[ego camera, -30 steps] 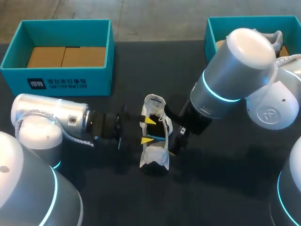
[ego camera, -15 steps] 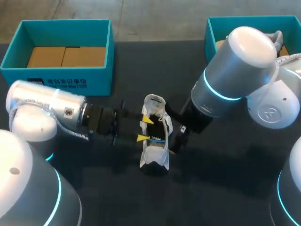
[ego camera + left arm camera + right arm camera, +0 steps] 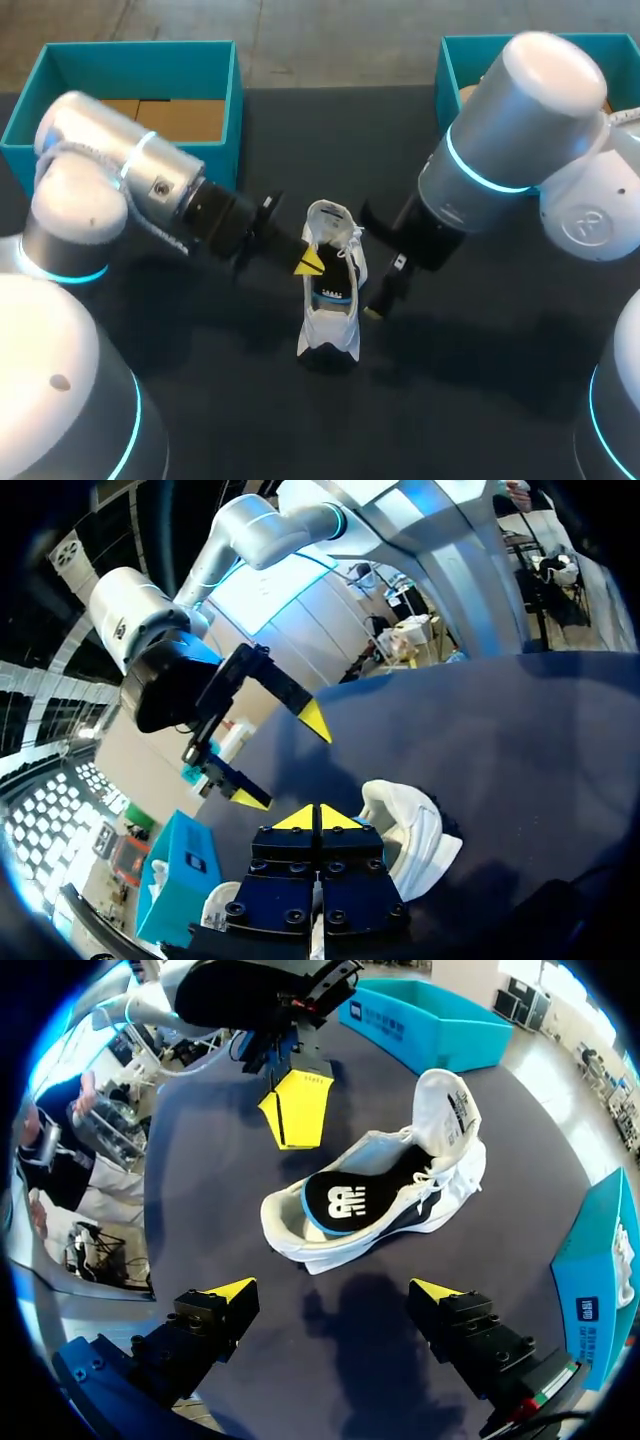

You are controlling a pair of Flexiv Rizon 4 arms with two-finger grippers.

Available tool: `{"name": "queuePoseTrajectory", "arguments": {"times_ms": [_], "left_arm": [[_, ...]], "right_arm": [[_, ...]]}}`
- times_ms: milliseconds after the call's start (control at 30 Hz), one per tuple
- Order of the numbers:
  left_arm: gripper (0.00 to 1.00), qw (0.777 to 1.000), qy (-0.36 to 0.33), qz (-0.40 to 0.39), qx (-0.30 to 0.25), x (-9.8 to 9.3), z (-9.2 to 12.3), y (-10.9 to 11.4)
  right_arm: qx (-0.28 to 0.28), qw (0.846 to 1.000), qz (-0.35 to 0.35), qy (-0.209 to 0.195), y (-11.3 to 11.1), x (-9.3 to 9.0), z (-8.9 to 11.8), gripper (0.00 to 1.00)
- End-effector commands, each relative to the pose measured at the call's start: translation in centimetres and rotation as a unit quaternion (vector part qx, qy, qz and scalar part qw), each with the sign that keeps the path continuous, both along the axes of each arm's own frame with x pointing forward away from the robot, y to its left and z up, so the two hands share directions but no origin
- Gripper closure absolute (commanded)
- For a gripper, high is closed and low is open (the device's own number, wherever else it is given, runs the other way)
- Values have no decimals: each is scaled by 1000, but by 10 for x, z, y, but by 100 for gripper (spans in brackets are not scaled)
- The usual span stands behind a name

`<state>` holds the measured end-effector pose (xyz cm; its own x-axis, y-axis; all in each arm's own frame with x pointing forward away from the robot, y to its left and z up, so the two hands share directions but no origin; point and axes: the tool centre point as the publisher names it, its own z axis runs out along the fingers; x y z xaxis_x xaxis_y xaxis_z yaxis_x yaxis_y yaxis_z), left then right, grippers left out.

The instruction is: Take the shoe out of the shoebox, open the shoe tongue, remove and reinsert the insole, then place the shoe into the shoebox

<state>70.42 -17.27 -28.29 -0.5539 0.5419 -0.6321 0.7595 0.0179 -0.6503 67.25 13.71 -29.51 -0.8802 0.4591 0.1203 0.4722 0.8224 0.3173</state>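
Shoe [image 3: 330, 290] is sitting upright on its sole on the dark table [image 3: 470, 400], outside both boxes. It is white, and its tongue [image 3: 328, 222] is standing up and folded back from the opening. Inside the shoe the black insole [image 3: 350, 1200] with its blue rim is lying flat and showing.

I am holding my left gripper [image 3: 308, 262] just beside the shoe, level with the opening on the side my left arm comes from. Its two yellow tips are pressing flat against each other with nothing between them. From my right wrist a gap is showing between those tips and the shoe's collar, so they are not touching it.

I am keeping my right gripper [image 3: 333, 1290] on the shoe's other side, near it but apart from it. Its fingers are spreading wide, and only bare table is lying between them; they are gripping nothing.

Beyond the shoe's tongue end and off toward my left arm's side, a teal shoebox [image 3: 140, 175] is sitting with only its brown cardboard floor showing. Beyond the shoe toward my right arm's side, a second teal box [image 3: 450, 60] is mostly hiding behind that arm.
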Motion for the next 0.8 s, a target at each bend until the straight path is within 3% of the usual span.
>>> {"name": "queuePoseTrajectory", "arguments": {"times_ms": [33, 800], "left_arm": [[100, 991, -3, -97, 93, 2, -2, -2], [100, 984, -21, -125, 123, 3, -5, -1]], "right_arm": [[5, 1000, -4, 0, -11, -7, 12, 0], [6, 1000, -7, 6, -13, -7, 13, 0]]}}
